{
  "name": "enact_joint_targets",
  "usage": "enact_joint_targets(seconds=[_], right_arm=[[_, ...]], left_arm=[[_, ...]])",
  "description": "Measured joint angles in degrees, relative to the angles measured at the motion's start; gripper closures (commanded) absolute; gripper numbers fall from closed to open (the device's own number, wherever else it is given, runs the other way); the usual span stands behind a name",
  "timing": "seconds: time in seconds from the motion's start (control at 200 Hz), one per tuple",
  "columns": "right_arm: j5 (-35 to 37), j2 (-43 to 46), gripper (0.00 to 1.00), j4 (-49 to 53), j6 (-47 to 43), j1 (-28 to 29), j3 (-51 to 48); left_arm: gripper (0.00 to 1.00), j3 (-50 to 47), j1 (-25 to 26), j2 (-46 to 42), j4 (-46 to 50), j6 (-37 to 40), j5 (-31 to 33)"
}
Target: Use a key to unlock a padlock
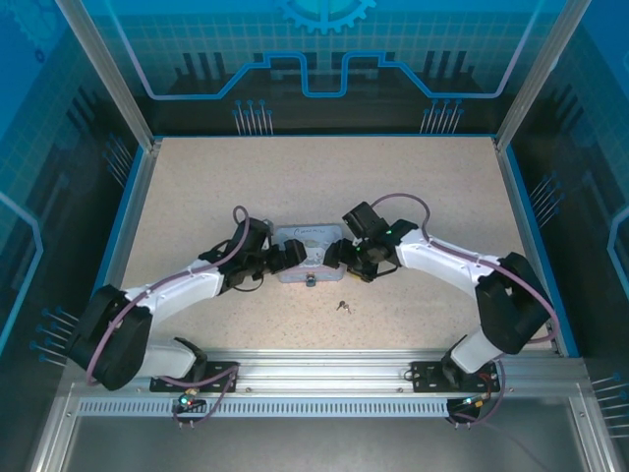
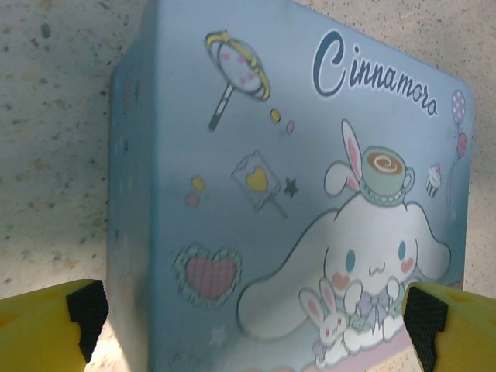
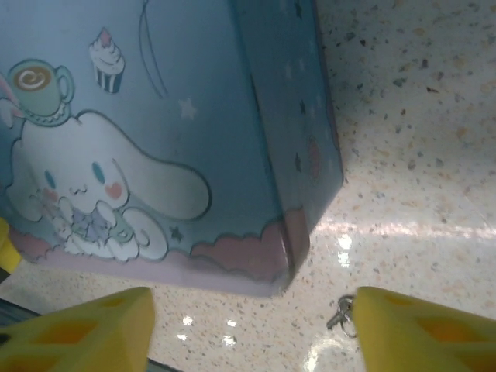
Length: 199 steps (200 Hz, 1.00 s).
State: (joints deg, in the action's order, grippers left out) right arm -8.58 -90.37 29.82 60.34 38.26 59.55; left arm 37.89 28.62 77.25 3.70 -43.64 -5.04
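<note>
The pastel-blue cartoon tin (image 1: pixel 307 243) lies in the middle of the table. The tiny dark padlock (image 1: pixel 311 281) sits at the tin's near edge. The small key (image 1: pixel 343 306) on its ring lies loose on the table a little nearer and to the right. My left gripper (image 1: pixel 285 259) is at the tin's left end and stands open; its yellow fingertips (image 2: pixel 46 329) sit wide apart in front of the tin's lid (image 2: pixel 294 194). My right gripper (image 1: pixel 337 255) is at the tin's right end, open over bare table by the tin's corner (image 3: pixel 287 256). The key (image 3: pixel 342 314) lies beside its right fingertip (image 3: pixel 426 333).
The speckled tabletop (image 1: pixel 432 177) is walled by blue-edged panels on the left, right and back. An aluminium rail (image 1: pixel 324 369) with both arm bases runs along the near edge.
</note>
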Motion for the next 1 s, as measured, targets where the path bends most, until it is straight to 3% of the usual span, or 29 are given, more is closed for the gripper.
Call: enact_joint_targets(seconds=[0.2, 0.545, 0.655, 0.87, 0.995], right_arm=[[-3.2, -3.9, 0.50, -1.6, 0.5, -3.8, 1.8], [-5.2, -9.3, 0.46, -2.4, 0.3, -11.8, 7.1], [-4.9, -10.4, 0.40, -2.4, 0.1, -12.8, 8.3], [-5.4, -10.4, 0.20, -2.7, -0.4, -12.4, 7.8], [-5.1, -9.5, 0.15, -3.4, -0.8, -12.5, 6.0]], left_arm=[[0.01, 5.4, 0.2, 6.8, -2.0, 0.0, 0.1], [0.01, 18.4, 0.2, 19.8, -2.8, 0.1, 0.7], [0.01, 21.6, 0.2, 22.5, -2.7, 0.2, 0.8], [0.01, 23.1, 1.1, 24.1, -3.9, 0.4, -1.2], [0.01, 22.7, 1.3, 24.0, -4.7, 0.5, -1.5]])
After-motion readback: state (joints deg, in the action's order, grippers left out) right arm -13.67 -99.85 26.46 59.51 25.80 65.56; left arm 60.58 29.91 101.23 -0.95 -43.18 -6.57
